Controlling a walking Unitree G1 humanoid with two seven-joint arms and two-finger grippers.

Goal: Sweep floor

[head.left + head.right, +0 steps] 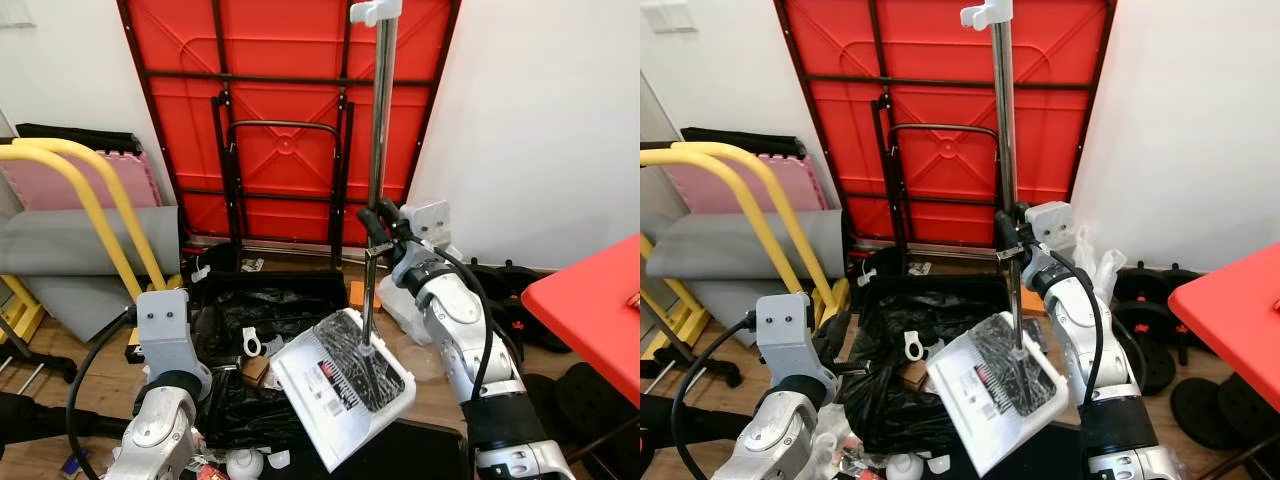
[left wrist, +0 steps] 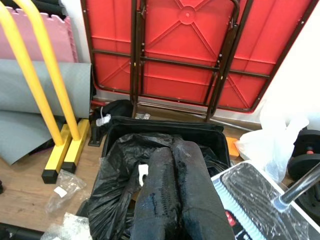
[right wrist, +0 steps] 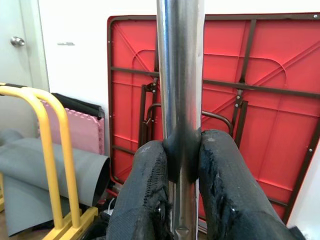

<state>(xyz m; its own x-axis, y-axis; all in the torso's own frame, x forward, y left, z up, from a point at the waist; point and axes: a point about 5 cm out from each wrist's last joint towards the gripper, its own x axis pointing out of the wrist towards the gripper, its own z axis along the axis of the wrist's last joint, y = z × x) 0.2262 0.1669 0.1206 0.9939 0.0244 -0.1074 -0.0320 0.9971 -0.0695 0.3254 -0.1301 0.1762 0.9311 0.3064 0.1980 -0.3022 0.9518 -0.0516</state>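
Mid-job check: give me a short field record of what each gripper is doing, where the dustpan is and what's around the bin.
right gripper: shut on the metal pole, held upright
dustpan: white, at the pole's lower end, tilted, over the edge of the bin bag
left gripper: fingers together, holding nothing, pointing at the bin bag
bin bag: black, open, lining a black bin
behind: red folded table against the wall
robot's left: yellow frame, grey mat
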